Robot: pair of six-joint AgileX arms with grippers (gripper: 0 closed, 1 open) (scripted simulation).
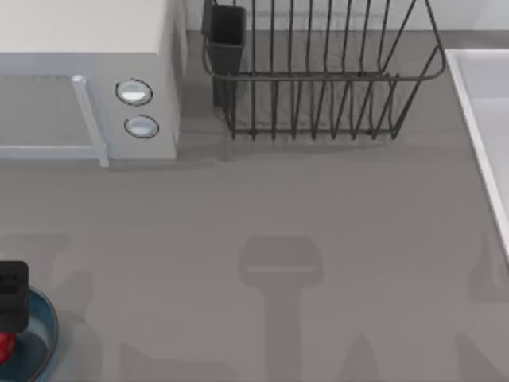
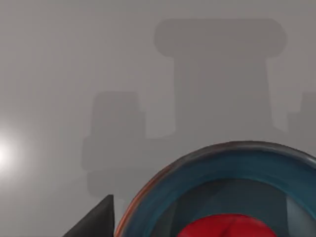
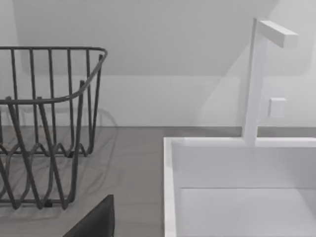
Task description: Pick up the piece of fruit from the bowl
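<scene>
A grey bench (image 1: 318, 215) carries a microwave (image 1: 87, 79) at the far left, a wire dish rack (image 1: 318, 72) at the far middle and a white sink (image 1: 489, 135) along the right edge, its tap (image 3: 256, 79) seen from the right wrist. At the near left corner sits the bowl (image 1: 49, 330), dark blue at the rim and paler inside, partly cut off by the top view's edge. The left gripper (image 1: 11, 296) hangs directly over it; whether its fingers are apart or together cannot be told. In the bowl lies the fruit (image 1: 5, 347), small, red and glossy, just below the gripper in the top view and at the near edge of the left wrist view (image 2: 227, 226), resting on the bowl's floor. The dish rack holds nothing that can be seen apart from its dark cup (image 1: 227, 36) at one corner. The step in hand looks to be the approach over the bowl; the next move calls for the fingers to straddle the fruit, clear of the rim, before closing. The right arm is parked facing the sink.
</scene>
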